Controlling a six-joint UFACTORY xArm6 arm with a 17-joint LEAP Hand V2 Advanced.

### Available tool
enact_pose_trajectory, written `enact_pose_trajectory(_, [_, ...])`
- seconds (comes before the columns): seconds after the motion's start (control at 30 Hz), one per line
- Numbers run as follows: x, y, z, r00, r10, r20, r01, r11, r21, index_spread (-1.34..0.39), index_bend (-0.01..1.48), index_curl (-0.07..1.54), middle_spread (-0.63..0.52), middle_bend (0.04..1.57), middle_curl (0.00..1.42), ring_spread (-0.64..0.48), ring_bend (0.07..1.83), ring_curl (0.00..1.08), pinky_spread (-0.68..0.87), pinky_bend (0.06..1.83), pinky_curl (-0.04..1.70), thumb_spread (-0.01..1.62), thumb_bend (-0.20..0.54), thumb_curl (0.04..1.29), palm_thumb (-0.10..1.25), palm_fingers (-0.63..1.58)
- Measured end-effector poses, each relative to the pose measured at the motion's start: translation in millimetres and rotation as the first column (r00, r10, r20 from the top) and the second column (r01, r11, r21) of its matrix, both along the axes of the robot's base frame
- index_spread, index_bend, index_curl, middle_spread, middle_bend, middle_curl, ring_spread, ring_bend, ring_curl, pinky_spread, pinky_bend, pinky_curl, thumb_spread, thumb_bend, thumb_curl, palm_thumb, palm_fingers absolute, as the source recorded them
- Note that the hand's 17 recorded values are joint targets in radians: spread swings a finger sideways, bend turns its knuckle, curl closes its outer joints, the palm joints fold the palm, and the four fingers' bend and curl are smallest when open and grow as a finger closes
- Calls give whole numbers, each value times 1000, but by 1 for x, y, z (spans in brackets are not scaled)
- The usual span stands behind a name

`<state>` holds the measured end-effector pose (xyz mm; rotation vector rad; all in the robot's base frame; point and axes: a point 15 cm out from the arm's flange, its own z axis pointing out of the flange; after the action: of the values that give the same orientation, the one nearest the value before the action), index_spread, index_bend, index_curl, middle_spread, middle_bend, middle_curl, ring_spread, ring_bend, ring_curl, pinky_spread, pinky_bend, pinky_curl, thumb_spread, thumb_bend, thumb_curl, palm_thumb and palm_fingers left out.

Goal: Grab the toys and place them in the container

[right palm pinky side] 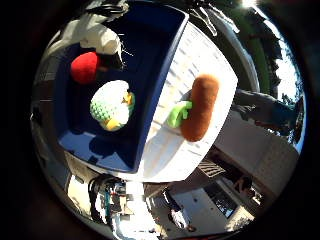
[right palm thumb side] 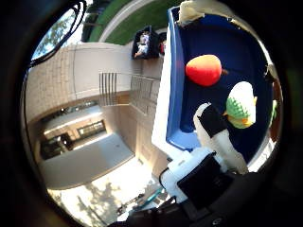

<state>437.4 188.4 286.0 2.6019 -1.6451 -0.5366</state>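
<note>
A blue container (right palm pinky side: 150,60) stands on a table covered with a white striped cloth (right palm pinky side: 185,65). Inside it lie a red toy (right palm pinky side: 85,67) and a white, green and yellow plush toy (right palm pinky side: 111,104). A brown plush toy with a green end (right palm pinky side: 200,106) lies on the table beside the container. The thumb side palm view shows the container (right palm thumb side: 180,104) from above, with the red toy (right palm thumb side: 204,68) and the white, green and yellow toy (right palm thumb side: 241,102) in it. My hand (right palm thumb side: 213,151) is above the container's edge, with a white and black finger reaching out, relaxed, holding nothing.
The table stands outdoors on a paved patio (right palm thumb side: 85,161). A dark object (right palm thumb side: 147,43) sits on the ground past the table's end. Steps (right palm thumb side: 118,87) and grass lie beyond.
</note>
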Motion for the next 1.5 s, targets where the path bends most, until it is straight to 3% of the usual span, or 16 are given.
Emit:
enact_pose_trajectory(0.17, [9,-20,25,1000,-22,12,22,1000,5,-449,169,452,59,139,392,298,500,320,461,924,414,1176,-24,459,748,-99])
enact_pose_trajectory(0.4, [27,-113,54,977,-211,25,211,977,10,-280,130,361,117,183,354,311,520,321,486,865,357,1171,-32,441,723,20])
enact_pose_trajectory(0.5, [34,-157,57,926,-377,24,377,926,-11,-185,125,329,141,208,359,325,561,326,499,870,344,1176,-38,432,687,90])
enact_pose_trajectory(0.53, [40,-182,55,882,-471,31,472,881,-24,-154,125,317,147,207,360,325,566,324,502,878,339,1177,-39,428,668,104])
enact_pose_trajectory(0.57, [46,-194,53,861,-507,47,508,861,-24,-138,123,312,150,208,361,326,574,328,503,882,338,1180,-38,425,662,111])
enact_pose_trajectory(0.73, [71,-220,26,759,-643,101,649,759,-47,-31,119,282,158,227,373,333,621,343,508,899,332,1181,-42,410,594,138])
enact_pose_trajectory(0.93, [69,-240,-56,688,-713,138,726,677,-123,49,142,259,170,221,378,333,627,341,508,900,312,1194,-28,399,559,132])
enact_pose_trajectory(1.3, [65,-236,-123,674,-734,86,735,653,-180,86,144,241,170,210,381,335,647,336,510,904,275,1195,-26,392,537,179])
enact_pose_trajectory(1.43, [62,-244,-130,668,-740,73,738,648,-189,54,71,189,70,330,425,279,819,374,481,1034,296,1182,-12,401,586,442])
enact_pose_trajectory(1.5, [60,-247,-130,669,-740,70,737,648,-190,-19,58,150,10,481,493,199,1022,443,433,1120,336,1170,-2,413,650,646])
